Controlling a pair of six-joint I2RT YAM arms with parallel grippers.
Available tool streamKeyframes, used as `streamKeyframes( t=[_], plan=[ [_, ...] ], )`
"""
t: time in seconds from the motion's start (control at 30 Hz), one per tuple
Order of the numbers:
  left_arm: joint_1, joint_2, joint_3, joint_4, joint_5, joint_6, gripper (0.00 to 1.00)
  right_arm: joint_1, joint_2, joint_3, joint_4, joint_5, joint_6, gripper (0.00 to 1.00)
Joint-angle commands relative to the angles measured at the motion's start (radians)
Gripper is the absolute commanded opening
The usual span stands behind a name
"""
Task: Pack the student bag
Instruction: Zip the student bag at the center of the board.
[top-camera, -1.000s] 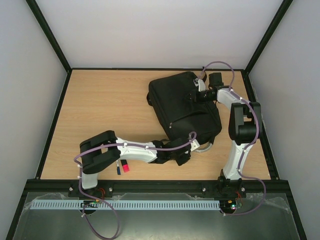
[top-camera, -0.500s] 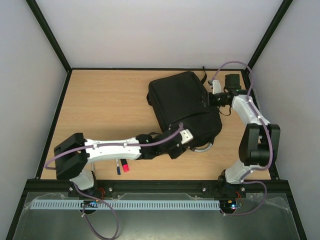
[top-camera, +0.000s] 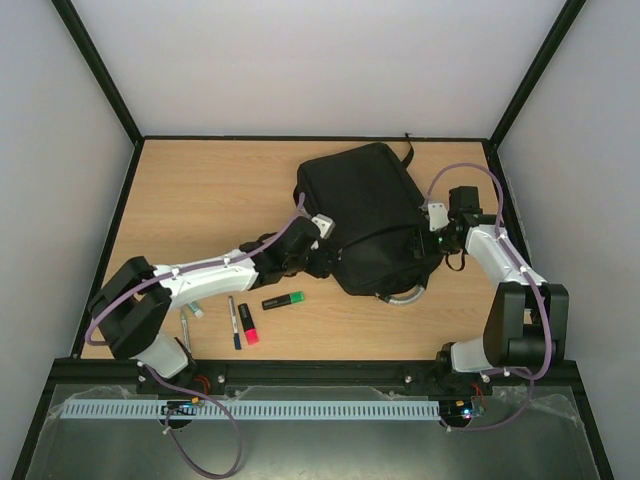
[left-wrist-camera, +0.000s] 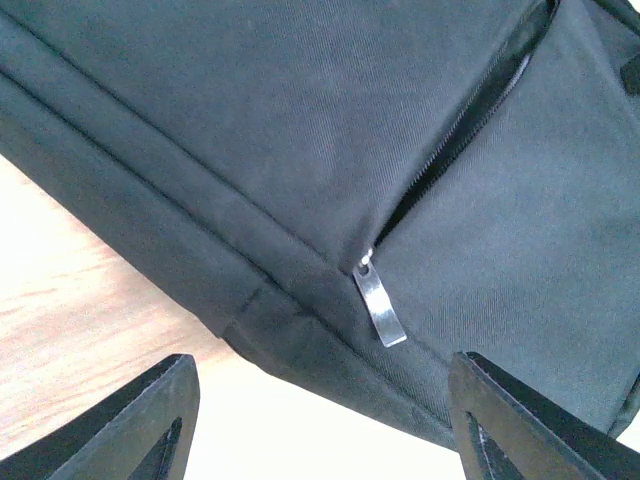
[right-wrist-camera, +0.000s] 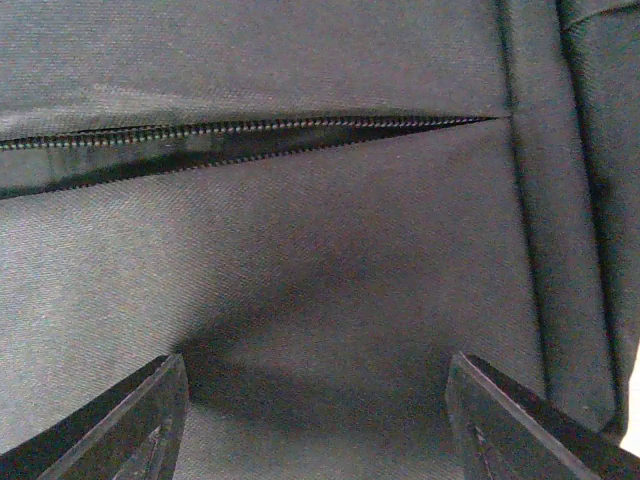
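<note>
Since the bag (top-camera: 365, 215) lies flat on the bench (top-camera: 200, 200), toward the far right with its grey handle (top-camera: 405, 296) curling off the near corner, I judge the step in hand to be getting a pocket open wide enough to load.

Both tools are released and hold nothing. The left tool (left-wrist-camera: 320, 375) hangs over the bag's near-left edge, fingers spread either side of the zip pull (left-wrist-camera: 380, 305). The right tool (right-wrist-camera: 315, 375) hovers over the right side, fingers apart, with the zip opening (right-wrist-camera: 200, 145) just beyond them.

The cloth is a black woven twill, matte and limp. It folds into soft ridges along the seam, so I expect the slit to sag shut unless something props it. The pull is a small flat metal tab lying against the fabric. It looks slippery, so I would pinch it square and low, then draw along the line of the teeth instead of lifting. The opening tapers to a closed point at one end, and I would hold the lip near its widest part.

Out on the bare wood near the left arm lie a green highlighter (top-camera: 284, 300), a pink highlighter (top-camera: 250, 335) and a black marker (top-camera: 234, 322). All are short, hard cylinders that may roll when nudged, so I would close across their barrels.
</note>
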Motion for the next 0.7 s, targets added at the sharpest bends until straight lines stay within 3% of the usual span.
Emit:
streamKeyframes(
  t=[0.0,0.13,0.43,0.57,0.67],
  plan=[
    [-0.001,0.038,-0.044,0.061,0.077,-0.055,0.7,-0.003,0.03,-0.001,-0.021,0.06,-0.011,0.71],
    [-0.002,0.04,-0.089,0.135,0.139,-0.081,0.68,0.006,0.158,0.065,-0.034,-0.006,-0.056,0.72],
    [-0.033,-0.007,-0.195,0.207,0.194,-0.071,0.66,0.06,0.402,0.319,-0.023,0.031,-0.003,0.7],
    [-0.063,-0.031,-0.204,0.179,0.158,-0.031,0.66,0.063,0.432,0.395,-0.006,0.056,0.035,0.69],
    [-0.079,-0.052,-0.204,0.156,0.121,-0.005,0.66,0.063,0.366,0.38,-0.017,0.075,0.041,0.69]
  ],
)
